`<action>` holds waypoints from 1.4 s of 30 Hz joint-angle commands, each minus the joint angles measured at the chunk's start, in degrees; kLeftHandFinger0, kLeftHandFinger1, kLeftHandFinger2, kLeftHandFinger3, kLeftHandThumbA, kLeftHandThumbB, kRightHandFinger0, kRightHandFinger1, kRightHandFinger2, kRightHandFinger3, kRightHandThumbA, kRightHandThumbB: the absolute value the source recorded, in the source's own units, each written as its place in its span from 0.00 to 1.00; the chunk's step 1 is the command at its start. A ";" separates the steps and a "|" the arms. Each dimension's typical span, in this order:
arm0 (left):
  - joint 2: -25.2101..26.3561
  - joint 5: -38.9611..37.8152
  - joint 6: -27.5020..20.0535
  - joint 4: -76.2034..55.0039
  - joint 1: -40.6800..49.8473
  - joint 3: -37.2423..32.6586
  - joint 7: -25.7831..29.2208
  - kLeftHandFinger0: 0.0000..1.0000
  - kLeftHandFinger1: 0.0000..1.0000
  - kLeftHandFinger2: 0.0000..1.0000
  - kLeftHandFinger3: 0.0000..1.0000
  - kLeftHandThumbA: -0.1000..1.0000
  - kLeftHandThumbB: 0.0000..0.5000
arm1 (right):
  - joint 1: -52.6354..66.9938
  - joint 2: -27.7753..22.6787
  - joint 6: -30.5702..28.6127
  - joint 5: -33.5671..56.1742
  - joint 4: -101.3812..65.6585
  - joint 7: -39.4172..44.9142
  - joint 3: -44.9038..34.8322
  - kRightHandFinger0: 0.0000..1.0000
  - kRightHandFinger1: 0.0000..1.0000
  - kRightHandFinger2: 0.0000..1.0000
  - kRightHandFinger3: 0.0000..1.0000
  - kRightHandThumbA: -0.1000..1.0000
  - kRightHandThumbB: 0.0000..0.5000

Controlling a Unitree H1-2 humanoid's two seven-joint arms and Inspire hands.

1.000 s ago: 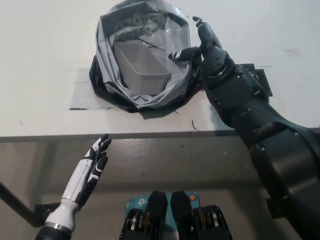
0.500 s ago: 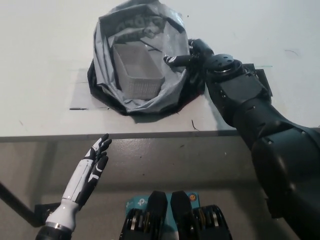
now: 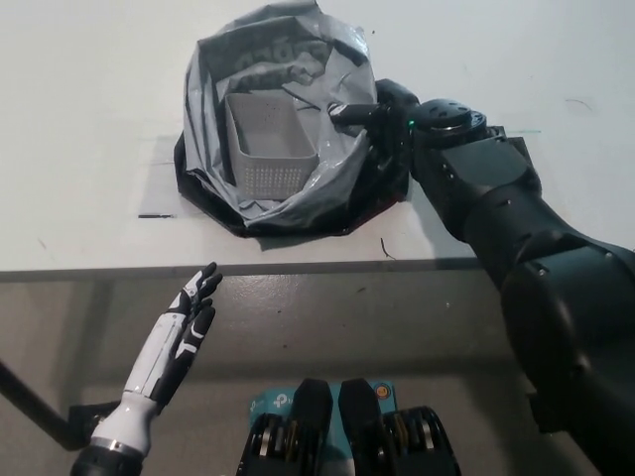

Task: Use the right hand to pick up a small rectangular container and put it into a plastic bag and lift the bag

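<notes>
- White table: top marked w/ small dark scuffs; front edge runs across mid-frame;
- Dark flat mat on table, right side; partly hidden;
- Grey floor below table edge.

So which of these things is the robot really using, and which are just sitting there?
Part of the job:
- plastic bag, grey inside, black outside
- small white container, already inside the bag
- right hand, gripping the bag's right edge

Just there:
- left hand, open, resting below the table edge
- white table
- black plate under the right arm
</notes>
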 commanded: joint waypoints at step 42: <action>0.79 -0.93 -0.25 -0.86 -2.82 -0.70 -0.97 1.00 1.00 1.00 1.00 1.00 0.35 | -25.70 2.83 10.33 25.82 -15.84 -7.28 -25.87 0.00 0.27 0.66 0.95 0.24 0.00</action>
